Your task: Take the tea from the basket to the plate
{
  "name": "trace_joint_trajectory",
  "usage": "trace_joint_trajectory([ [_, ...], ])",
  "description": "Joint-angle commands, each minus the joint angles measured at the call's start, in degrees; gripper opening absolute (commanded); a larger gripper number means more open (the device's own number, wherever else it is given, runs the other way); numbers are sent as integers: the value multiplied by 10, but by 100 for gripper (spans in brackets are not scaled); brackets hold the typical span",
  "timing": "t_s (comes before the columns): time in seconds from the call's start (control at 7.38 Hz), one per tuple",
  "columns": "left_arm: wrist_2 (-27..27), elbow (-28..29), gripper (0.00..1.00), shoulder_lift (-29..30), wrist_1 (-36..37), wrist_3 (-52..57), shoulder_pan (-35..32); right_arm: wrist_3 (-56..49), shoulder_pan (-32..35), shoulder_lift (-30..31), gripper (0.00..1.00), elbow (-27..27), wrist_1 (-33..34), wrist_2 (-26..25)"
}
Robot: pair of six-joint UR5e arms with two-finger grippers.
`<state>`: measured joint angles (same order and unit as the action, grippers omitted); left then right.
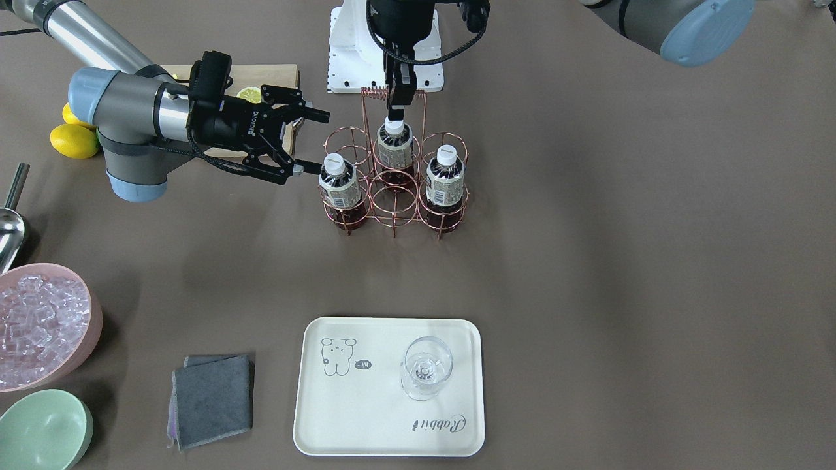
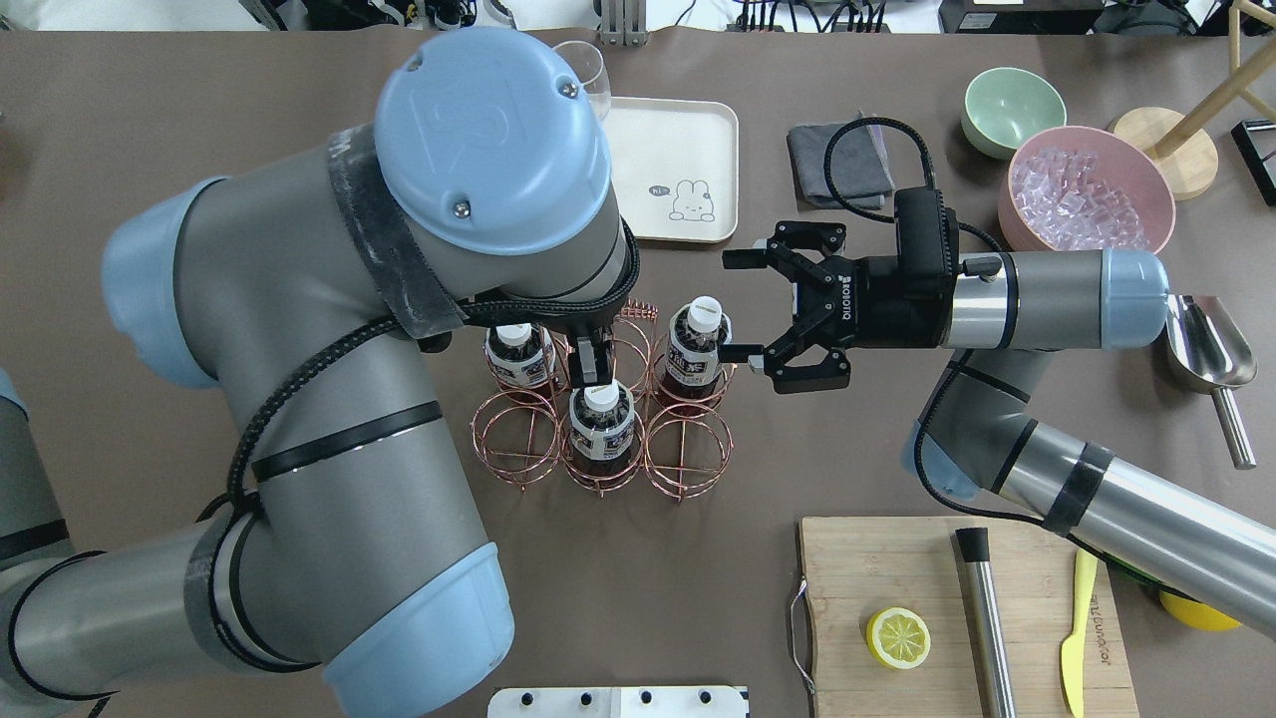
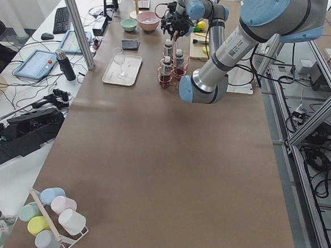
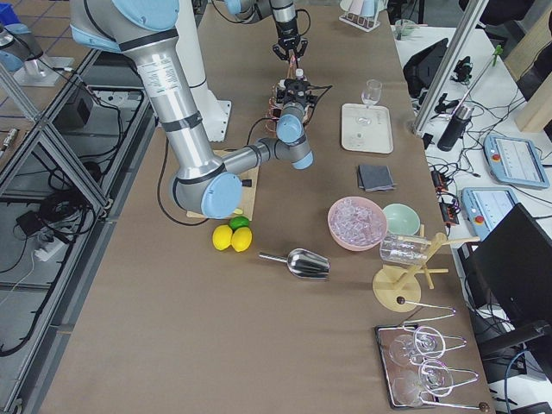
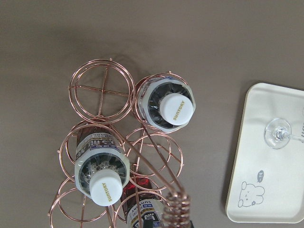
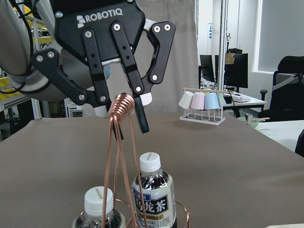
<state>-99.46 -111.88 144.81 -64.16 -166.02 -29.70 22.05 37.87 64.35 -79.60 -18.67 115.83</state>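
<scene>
The copper wire basket stands mid-table and holds three tea bottles. My left gripper hangs straight down over the basket. Its fingers are closed around the coiled handle, above the bottle nearest the robot. My right gripper is open and empty. It lies level and points at the bottle on the basket's right, a short gap away. The cream plate lies beyond the basket. A stemmed glass stands on it.
A pink bowl of ice, a green bowl and a grey cloth sit to the plate's right. A cutting board with a lemon half, a metal scoop and lemons lie near the right arm.
</scene>
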Motion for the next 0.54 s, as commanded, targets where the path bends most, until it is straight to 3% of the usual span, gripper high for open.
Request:
trace_joint_trajectory([
  [0.0, 0, -6, 0, -2, 1, 0, -1, -35, -17, -3, 100, 26, 1, -23],
  [0.41, 0, -7, 0, -3, 0, 1, -3, -37, -24, -19, 99, 40, 3, -36],
])
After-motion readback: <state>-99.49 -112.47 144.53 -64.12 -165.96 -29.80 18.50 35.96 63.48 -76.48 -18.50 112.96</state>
